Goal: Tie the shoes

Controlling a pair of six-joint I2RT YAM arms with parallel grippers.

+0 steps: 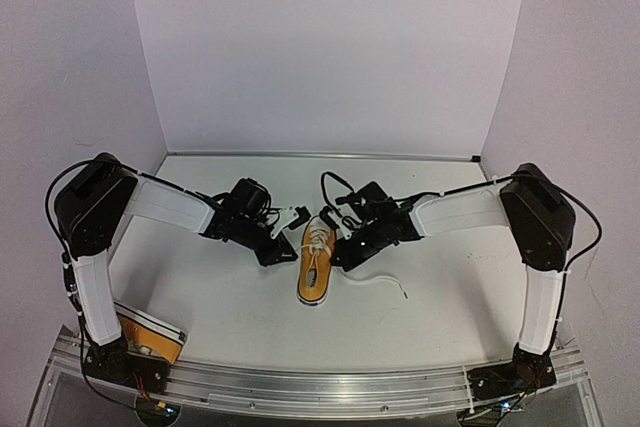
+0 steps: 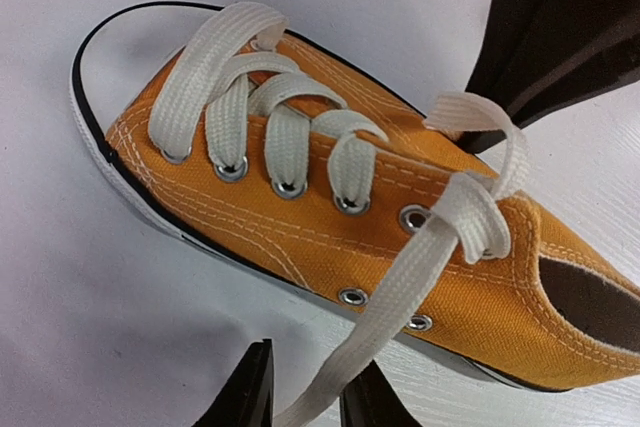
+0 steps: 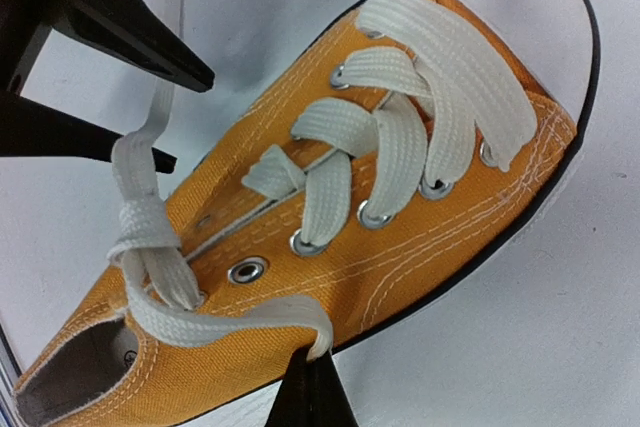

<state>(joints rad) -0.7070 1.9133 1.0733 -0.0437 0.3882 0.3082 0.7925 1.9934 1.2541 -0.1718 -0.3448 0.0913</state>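
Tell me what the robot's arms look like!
They match. The left arm and right arm wear white boxy covers between chunky black joints. Thin black cables loop beside them. Each arm ends in two pointy black fingers.

The shoe (image 1: 316, 265) in the middle of the table (image 1: 230, 297) is closed in on two sides: the left gripper (image 2: 305, 392) is placed just beside its left flank, the right gripper (image 3: 310, 392) just beside its right. White laces (image 2: 470, 207) are drawn from the top eyelets to both grippers, so the way over the collar is barred. Open table is left on the near side of the heel and far beyond the toe. A second shoe (image 1: 150, 335) is lying near left.
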